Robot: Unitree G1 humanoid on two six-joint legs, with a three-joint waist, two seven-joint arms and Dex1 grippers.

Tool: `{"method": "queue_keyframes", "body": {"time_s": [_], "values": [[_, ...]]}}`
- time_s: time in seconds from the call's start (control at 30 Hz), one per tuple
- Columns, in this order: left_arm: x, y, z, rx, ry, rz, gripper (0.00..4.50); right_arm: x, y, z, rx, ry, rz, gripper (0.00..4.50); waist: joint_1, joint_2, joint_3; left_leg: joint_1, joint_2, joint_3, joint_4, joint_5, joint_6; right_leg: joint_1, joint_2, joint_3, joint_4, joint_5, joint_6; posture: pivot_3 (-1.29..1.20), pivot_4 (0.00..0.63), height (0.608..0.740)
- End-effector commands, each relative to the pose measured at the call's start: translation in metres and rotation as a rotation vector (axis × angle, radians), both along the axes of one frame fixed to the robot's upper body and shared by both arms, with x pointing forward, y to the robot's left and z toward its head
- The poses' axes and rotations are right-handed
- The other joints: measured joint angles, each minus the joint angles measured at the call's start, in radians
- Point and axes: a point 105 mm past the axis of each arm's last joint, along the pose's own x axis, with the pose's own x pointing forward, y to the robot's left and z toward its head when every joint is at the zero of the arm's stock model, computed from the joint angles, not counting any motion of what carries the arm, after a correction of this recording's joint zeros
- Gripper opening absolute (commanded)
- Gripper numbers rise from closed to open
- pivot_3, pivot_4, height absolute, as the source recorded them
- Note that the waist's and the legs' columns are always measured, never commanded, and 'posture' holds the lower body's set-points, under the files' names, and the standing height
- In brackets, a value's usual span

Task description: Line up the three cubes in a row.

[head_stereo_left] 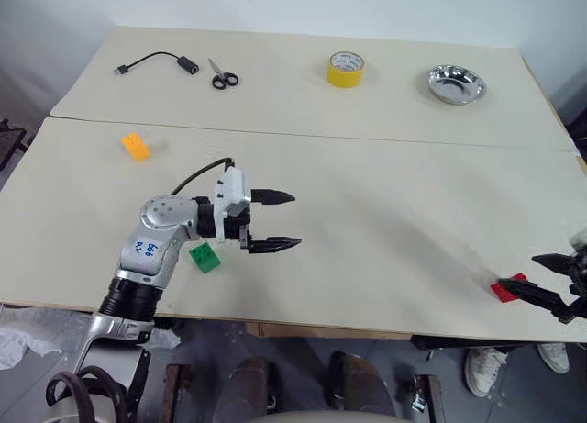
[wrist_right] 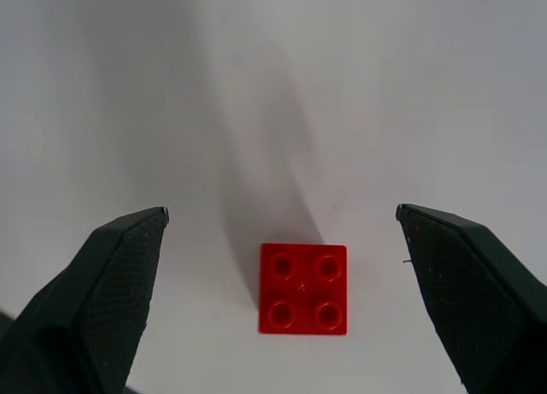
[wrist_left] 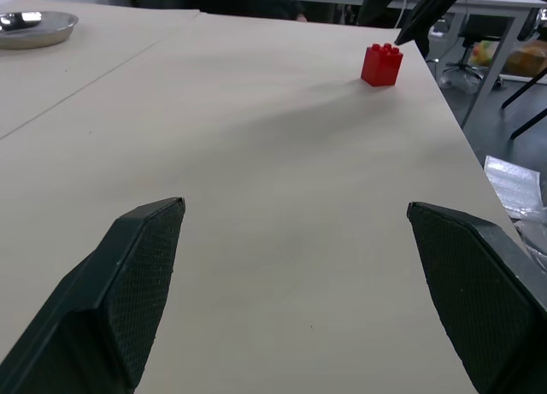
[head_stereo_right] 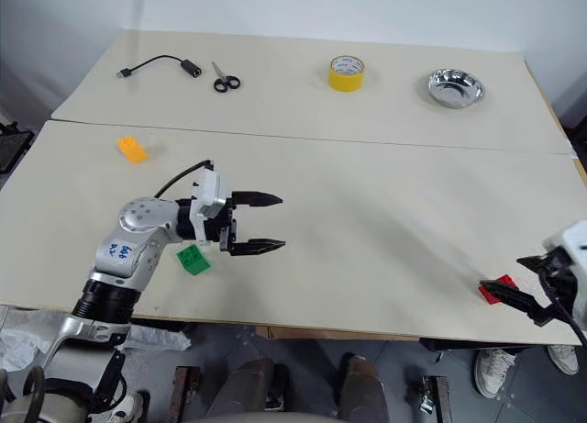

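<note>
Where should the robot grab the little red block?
Probably by two opposite flat sides, coming from above. The red block sits upright, studs up, near the table front edge with bare surface around it. The right gripper is already open wide over it, a finger on either side, not touching, so lowering and closing should do.
</note>
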Motion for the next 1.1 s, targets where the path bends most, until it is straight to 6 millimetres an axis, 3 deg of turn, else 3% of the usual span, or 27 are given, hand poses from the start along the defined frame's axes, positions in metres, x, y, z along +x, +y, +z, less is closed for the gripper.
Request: {"method": "queue_keyframes", "body": {"time_s": [0.03,0.13,0.37,0.43,0.53,0.67,0.87,1.0,1.1], "values": [[-0.007,-0.002,0.010,-0.007,-0.048,-0.018,4.41,0.003,-0.008,-0.007,-0.057,0.047,-0.007,4.50,0.001,0.000,0.000,0.000,0.000,0.000,0.000,0.000,0.000,0.000,0.000,0.000,0.000,0.000,0.000,0.00,0.150,0.740],[-0.011,-0.001,0.010,-0.007,-0.045,-0.017,4.50,0.004,-0.010,-0.012,-0.078,0.076,0.005,3.95,-0.003,0.000,0.000,0.000,0.000,0.000,0.000,0.000,0.000,0.000,0.000,0.000,0.000,0.000,0.000,0.00,0.150,0.740],[-0.012,0.000,0.010,-0.006,-0.049,-0.013,4.50,0.012,-0.009,-0.015,-0.073,0.075,0.027,1.57,-0.008,0.000,0.000,0.000,0.001,0.000,0.000,0.000,0.000,0.000,0.001,0.000,0.001,0.000,0.000,0.00,0.150,0.740],[-0.011,0.000,0.012,-0.003,-0.057,-0.012,4.50,0.016,-0.005,-0.013,-0.082,0.064,0.077,1.48,-0.007,0.000,0.000,0.000,0.000,0.000,0.000,0.000,0.000,0.000,0.000,0.000,0.000,0.000,0.000,0.00,0.150,0.740],[-0.010,0.007,0.017,-0.021,-0.046,-0.016,4.50,0.025,0.026,0.009,-0.028,0.004,0.287,1.48,-0.009,0.000,0.000,0.001,0.000,0.001,0.000,0.000,0.000,0.000,0.001,0.000,0.001,0.000,0.000,0.00,0.150,0.740],[-0.006,0.030,0.024,-0.044,-0.014,-0.005,4.50,0.059,0.074,0.039,-0.077,-0.080,0.547,1.48,-0.033,0.000,0.000,0.002,0.002,0.002,0.001,0.000,0.000,0.000,0.001,0.002,0.002,0.000,0.000,0.00,0.150,0.740],[0.004,0.069,0.019,-0.029,0.027,0.116,4.50,0.103,0.161,0.046,-0.164,-0.009,0.876,1.48,-0.049,0.000,0.001,0.001,0.003,0.001,0.000,0.001,-0.002,-0.002,0.002,0.000,0.002,-0.001,-0.001,0.00,0.150,0.740],[0.005,0.085,0.018,-0.028,0.025,0.185,4.50,0.124,0.193,0.047,-0.208,-0.027,0.970,1.48,-0.036,0.000,0.001,-0.003,0.001,-0.003,0.000,0.001,-0.002,-0.004,0.001,-0.004,0.002,-0.001,-0.001,0.00,0.150,0.740],[-0.004,0.100,0.017,-0.039,0.017,0.265,4.50,0.137,0.218,0.032,-0.292,-0.026,1.064,1.48,-0.040,0.000,0.001,-0.005,-0.001,-0.004,0.000,0.001,-0.001,-0.004,0.000,-0.005,0.002,0.000,-0.001,0.00,0.150,0.740]]}}
